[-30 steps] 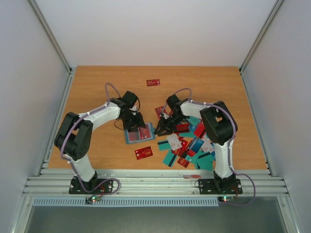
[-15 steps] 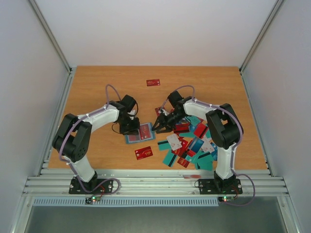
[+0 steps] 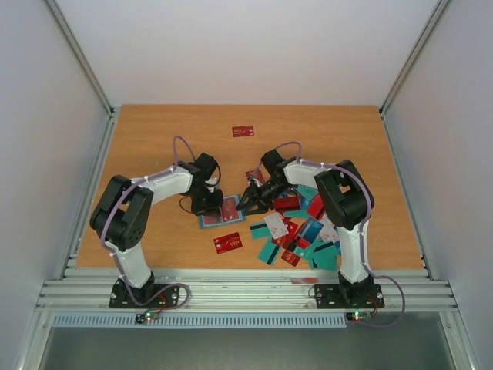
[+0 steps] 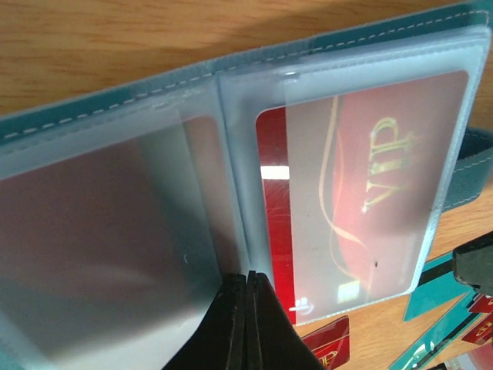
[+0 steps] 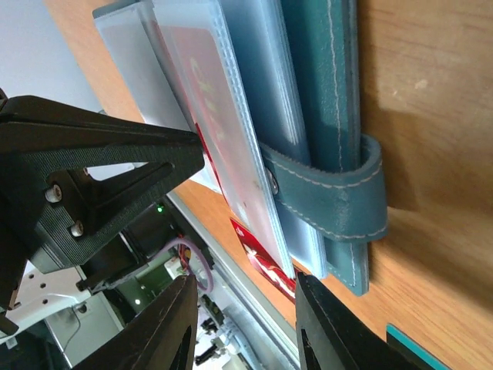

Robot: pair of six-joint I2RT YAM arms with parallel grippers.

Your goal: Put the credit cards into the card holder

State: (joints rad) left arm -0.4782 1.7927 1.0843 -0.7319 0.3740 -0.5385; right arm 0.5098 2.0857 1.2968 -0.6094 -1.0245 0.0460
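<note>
Left gripper (image 4: 246,308) shut tight at frosted sleeve (image 4: 115,216) of stitched teal card holder (image 3: 222,210), glossy red card (image 4: 347,223) inside; right gripper (image 5: 243,324) half-open.

Card holder (image 5: 327,100) (red card (image 5: 202,96) sleeved) before parted right gripper (image 5: 246,308)

In the left wrist view the teal-blue folding card holder with clear plastic sleeves (image 4: 192,85) runs off the left and bottom edges. Its frosted left sleeve blurs something reddish behind it. The left gripper (image 4: 246,289), black tips pressed together, hides a lower corner of the red plastic VIP card (image 4: 347,200) (whether it pinches a sleeve is unclear). From above, the right arm (image 3: 343,196) covers part of the heap of red, teal and white plastic cards (image 3: 302,235), their print too small to read.
</note>
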